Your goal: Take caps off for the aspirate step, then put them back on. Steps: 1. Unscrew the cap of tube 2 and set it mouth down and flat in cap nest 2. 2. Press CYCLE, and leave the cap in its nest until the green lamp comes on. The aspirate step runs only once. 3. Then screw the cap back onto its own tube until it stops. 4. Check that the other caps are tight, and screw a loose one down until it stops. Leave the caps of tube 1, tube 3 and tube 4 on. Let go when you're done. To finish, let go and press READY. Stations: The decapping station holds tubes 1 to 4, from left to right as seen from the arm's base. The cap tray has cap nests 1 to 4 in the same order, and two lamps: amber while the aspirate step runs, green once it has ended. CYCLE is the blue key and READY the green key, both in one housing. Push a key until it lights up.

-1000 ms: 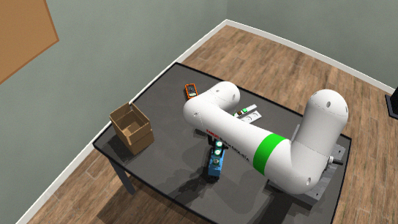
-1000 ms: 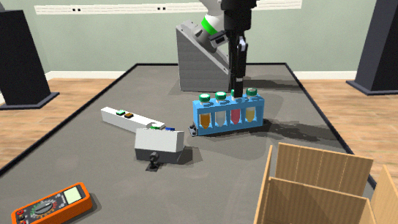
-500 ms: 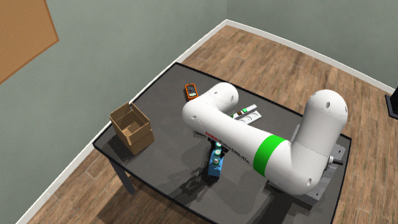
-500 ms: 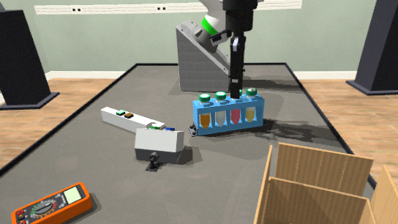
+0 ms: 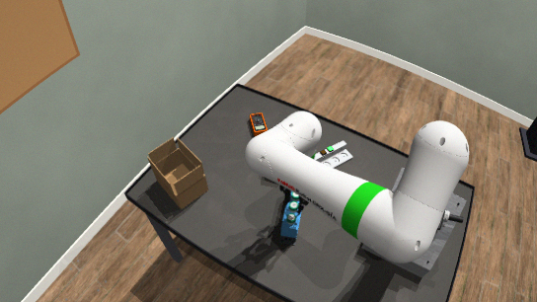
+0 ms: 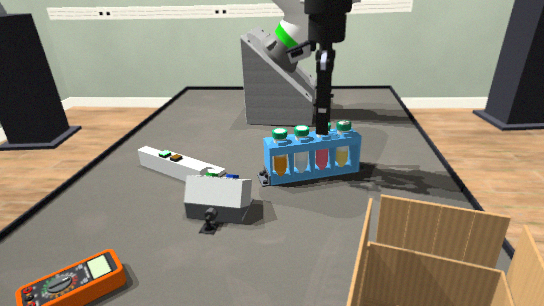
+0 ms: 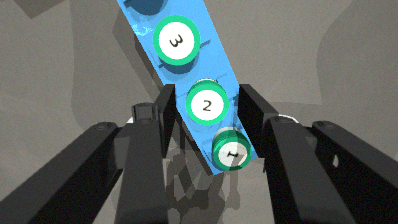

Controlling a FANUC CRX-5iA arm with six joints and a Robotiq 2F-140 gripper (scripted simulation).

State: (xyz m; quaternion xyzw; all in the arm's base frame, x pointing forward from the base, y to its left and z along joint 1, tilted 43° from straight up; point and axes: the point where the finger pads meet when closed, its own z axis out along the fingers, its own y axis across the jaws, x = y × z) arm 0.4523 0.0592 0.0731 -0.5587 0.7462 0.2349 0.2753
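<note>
The blue tube rack (image 6: 312, 157) holds four tubes with green-rimmed caps. In the wrist view I look straight down on cap 2 (image 7: 207, 105), cap 3 (image 7: 176, 42) and cap 1 (image 7: 231, 154). My gripper (image 7: 207, 99) straddles cap 2 with a finger on each side, and a small gap shows on both sides, so it is open and holds nothing. In the exterior view the gripper (image 6: 322, 125) hangs upright over the red-filled tube and hides its cap. The white cap tray (image 6: 175, 162) with its two lamps lies to the left. The key housing (image 6: 217, 197) stands in front of the tray.
An open cardboard box (image 6: 440, 255) stands at the near right, also seen in the top view (image 5: 178, 173). An orange multimeter (image 6: 70, 280) lies at the near left. The arm's grey wedge pedestal (image 6: 275, 85) rises behind the rack.
</note>
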